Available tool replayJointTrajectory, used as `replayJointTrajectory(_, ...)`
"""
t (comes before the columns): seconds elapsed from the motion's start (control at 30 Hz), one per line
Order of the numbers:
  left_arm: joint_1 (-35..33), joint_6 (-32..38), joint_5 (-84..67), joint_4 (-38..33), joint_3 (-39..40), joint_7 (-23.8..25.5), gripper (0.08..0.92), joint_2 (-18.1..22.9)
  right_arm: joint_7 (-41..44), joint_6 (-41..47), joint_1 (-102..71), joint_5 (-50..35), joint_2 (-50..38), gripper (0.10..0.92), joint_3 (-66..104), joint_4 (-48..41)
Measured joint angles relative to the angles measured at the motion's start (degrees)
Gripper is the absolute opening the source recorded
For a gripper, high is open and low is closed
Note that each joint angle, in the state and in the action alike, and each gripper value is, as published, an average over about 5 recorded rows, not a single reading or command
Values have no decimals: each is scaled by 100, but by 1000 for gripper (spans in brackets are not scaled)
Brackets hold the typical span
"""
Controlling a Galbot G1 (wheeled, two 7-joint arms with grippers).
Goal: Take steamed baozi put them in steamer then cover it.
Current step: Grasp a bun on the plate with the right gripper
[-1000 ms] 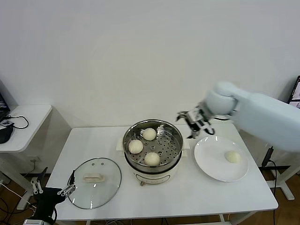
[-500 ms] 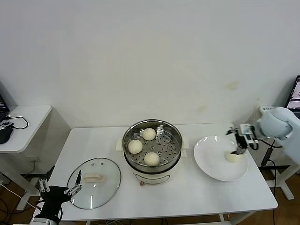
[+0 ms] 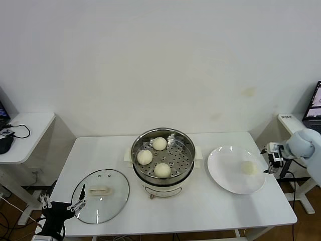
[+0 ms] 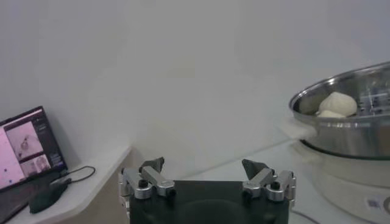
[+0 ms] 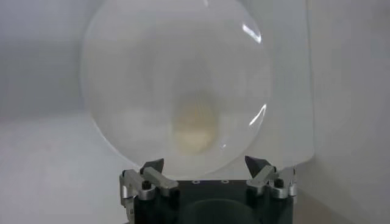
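Three cream-white baozi (image 3: 154,156) lie on the perforated tray of the steel steamer (image 3: 186,141) at the table's middle. A fourth baozi (image 3: 248,167) lies on the white plate (image 3: 225,173) to the right; it also shows in the right wrist view (image 5: 195,125). My right gripper (image 3: 274,159) is open and empty just past the plate's right rim, facing the baozi. The glass cover (image 3: 101,195) with its cream handle lies flat at the table's front left. My left gripper (image 3: 61,207) is open and empty above the table's front-left edge, beside the cover. The steamer shows in the left wrist view (image 4: 353,122).
A small white side table (image 3: 27,130) with black cables stands at the left. A laptop (image 4: 29,146) shows on it in the left wrist view. A screen edge (image 3: 315,108) and a white stand are at the far right.
My right gripper swung from beside the steamer over to the plate, dipped by the baozi, then drew back past the plate's right rim. The baozi stays on the plate. The left gripper shifted slightly.
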State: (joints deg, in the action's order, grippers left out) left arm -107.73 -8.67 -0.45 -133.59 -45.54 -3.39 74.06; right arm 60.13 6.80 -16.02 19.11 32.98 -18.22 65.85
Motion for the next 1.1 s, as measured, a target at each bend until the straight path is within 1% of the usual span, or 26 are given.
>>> replayJointTrajectory(0.33,15,2,16,50,-16,0,823,37,-62,-77,19,456,765,823,53,-770)
replayJointTrajectory(0.6,55,6,6,99,-23,-1,823,37,-54,-46,21,761,1078,813,100,-1104)
replayJointTrajectory(1.1,76,10,6,112,-20,-2,823,20,30,25,54,885,1180,669,124,-1235)
